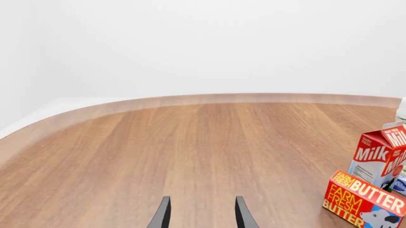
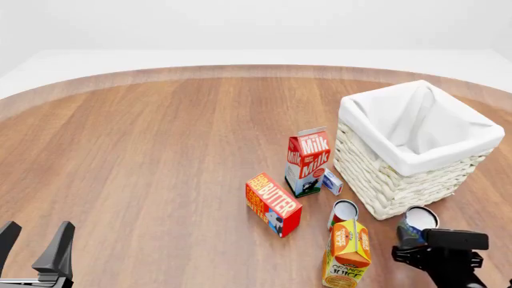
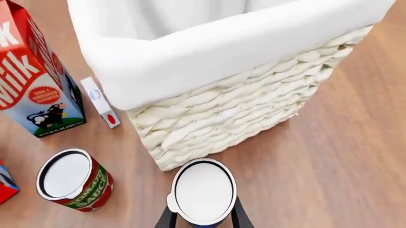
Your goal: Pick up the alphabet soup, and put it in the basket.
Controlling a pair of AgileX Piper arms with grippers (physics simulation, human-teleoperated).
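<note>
The alphabet soup [image 3: 204, 190] is a short can with a silvery flat top, standing near the front corner of the basket [image 3: 241, 114]. In the front view the can [image 2: 416, 221] sits just before the white wicker basket [image 2: 384, 180] at the right. My right gripper [image 3: 204, 210] has a dark finger pressed against each side of the can, and its black body [image 2: 438, 245] shows at the lower right. At the lower left, my left gripper [image 2: 38, 231] is open over bare wood with nothing between its fingers [image 1: 163, 213].
A milk carton [image 2: 308, 161], a butter box [image 2: 273, 204], a small white box [image 2: 332, 182], a red can [image 2: 344, 213] and an orange juice carton [image 2: 346, 246] stand left of the soup. The curved table edge [image 2: 240, 71] runs along the back.
</note>
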